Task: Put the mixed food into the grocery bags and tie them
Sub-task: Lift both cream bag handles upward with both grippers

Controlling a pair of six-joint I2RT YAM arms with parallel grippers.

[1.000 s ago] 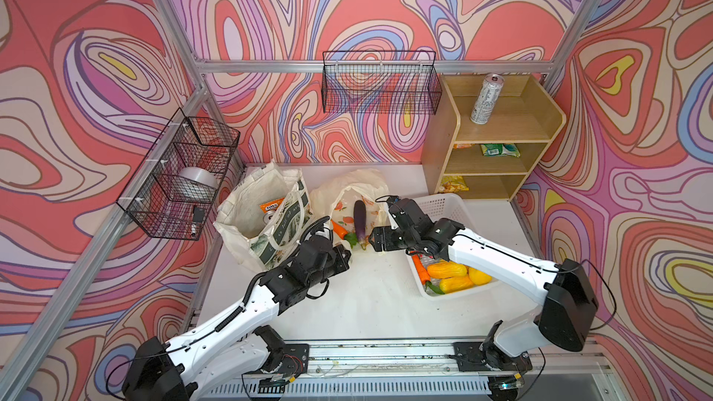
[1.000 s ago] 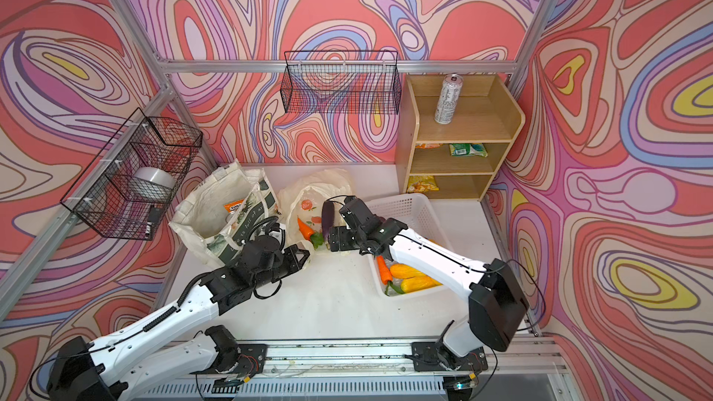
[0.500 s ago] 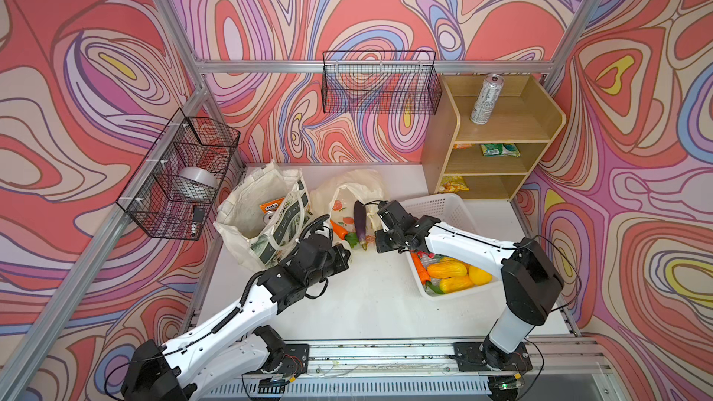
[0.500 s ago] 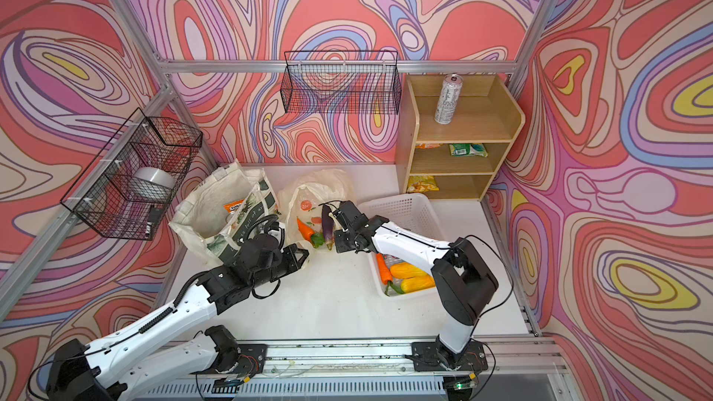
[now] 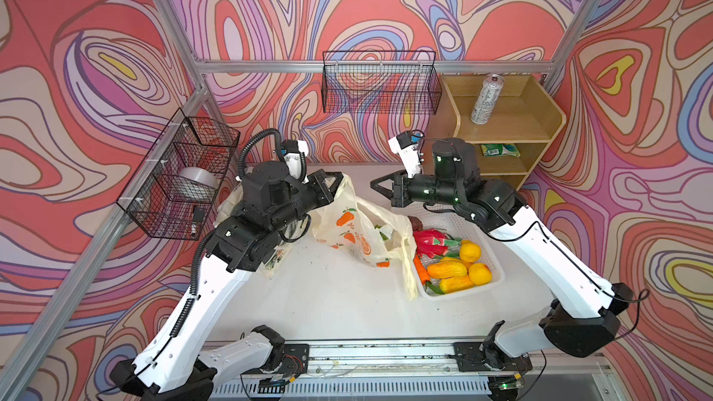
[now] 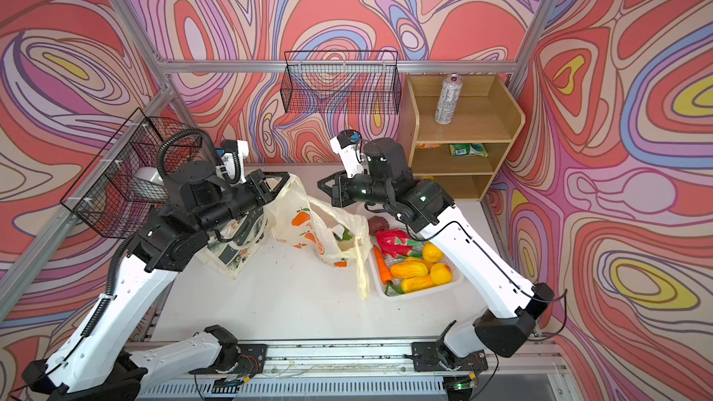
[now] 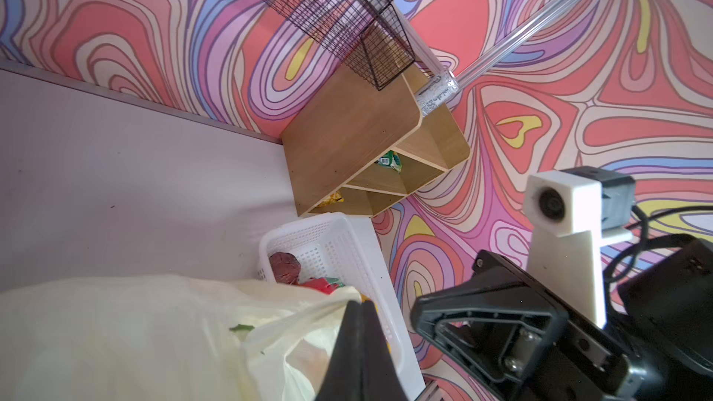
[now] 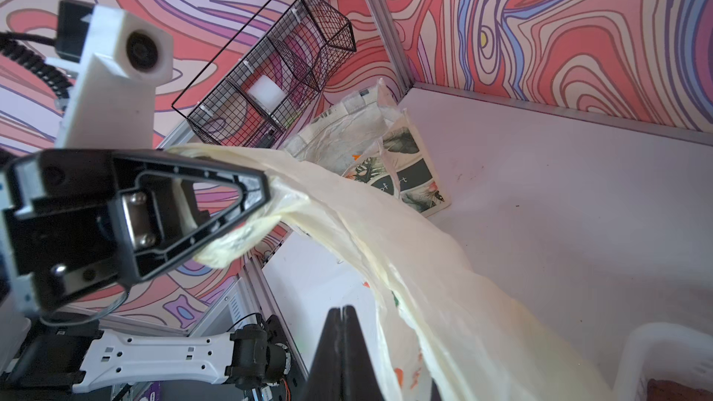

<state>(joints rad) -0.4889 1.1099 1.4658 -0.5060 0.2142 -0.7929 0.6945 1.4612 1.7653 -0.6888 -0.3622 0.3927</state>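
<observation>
Both arms now raised off the table [image 5: 328, 302]; 1 s ago they sat low at the plastic bag [image 5: 355, 225]. Right gripper [image 5: 373, 184], spread then, is now pulled back & pressed together w/ nothing btwn its fingers [image 8: 341, 316].

1. Plastic bag: pale yellow, orange print. One handle pinched in left gripper [image 5: 340, 176], jaws tight on it, that side drawn up & taut. Bag body hangs above table btwn tote bag [image 8: 409, 183] & basket [image 5: 497, 275]. Other handle [image 5: 408, 264] hangs loose over basket edge, clear of both grippers. Right gripper tip faces left one, near, apart from bag.
2. Tote bag: leaf print, dark band, far-left corner; mostly hidden behind left arm in both top views.
3. Basket: white lattice, right of plastic bag. Holds toy fruit & veg [image 5: 447, 270], incl. red dragon fruit [image 5: 430, 241], carrot [image 5: 420, 270], yellow pieces.
4. Can [image 5: 487, 99]: silver, upright, on top of shelf [image 5: 540, 109]. Green packet [image 5: 499, 149] on middle level.
</observation>
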